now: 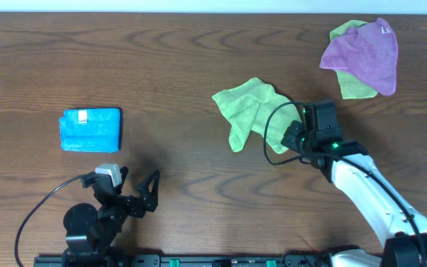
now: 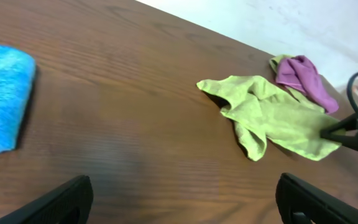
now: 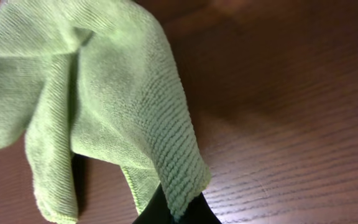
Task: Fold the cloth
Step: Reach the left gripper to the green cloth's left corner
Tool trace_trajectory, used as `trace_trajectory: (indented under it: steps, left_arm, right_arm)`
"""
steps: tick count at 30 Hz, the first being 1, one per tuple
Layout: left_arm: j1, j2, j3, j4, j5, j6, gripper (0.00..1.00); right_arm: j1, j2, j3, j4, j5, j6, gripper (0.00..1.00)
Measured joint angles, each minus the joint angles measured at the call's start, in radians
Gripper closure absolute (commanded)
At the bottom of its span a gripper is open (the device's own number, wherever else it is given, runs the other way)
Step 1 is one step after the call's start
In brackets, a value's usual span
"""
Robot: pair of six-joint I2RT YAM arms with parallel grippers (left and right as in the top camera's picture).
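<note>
A crumpled light green cloth (image 1: 252,109) lies on the wood table right of centre. It also shows in the left wrist view (image 2: 270,114) and covers about the left half of the right wrist view (image 3: 98,93). My right gripper (image 1: 286,136) is shut on the green cloth's near right edge, and its black fingers (image 3: 178,210) pinch a fold that hangs over them. My left gripper (image 1: 134,194) is open and empty near the table's front left edge, far from the cloth, with its fingertips at the bottom corners of the left wrist view (image 2: 179,202).
A folded blue cloth (image 1: 90,129) lies at the left, also in the left wrist view (image 2: 2,96). A purple cloth (image 1: 365,52) lies over another green cloth (image 1: 352,84) at the back right. A black cable (image 1: 274,126) loops beside my right gripper.
</note>
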Motion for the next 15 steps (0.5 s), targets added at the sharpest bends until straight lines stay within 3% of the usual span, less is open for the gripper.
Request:
trace_trajectory:
  steps: [5, 15]
  left_arm:
    - [0.0, 0.04, 0.02, 0.0, 0.06, -0.06, 0.04]
    - [-0.023, 0.62, 0.454, -0.086, 0.112, -0.069, 0.05]
  right_arm:
    - [0.0, 0.0, 0.043, 0.003, 0.003, 0.0, 0.96]
    - [0.0, 0.0, 0.045, 0.0, 0.007, 0.0, 0.94]
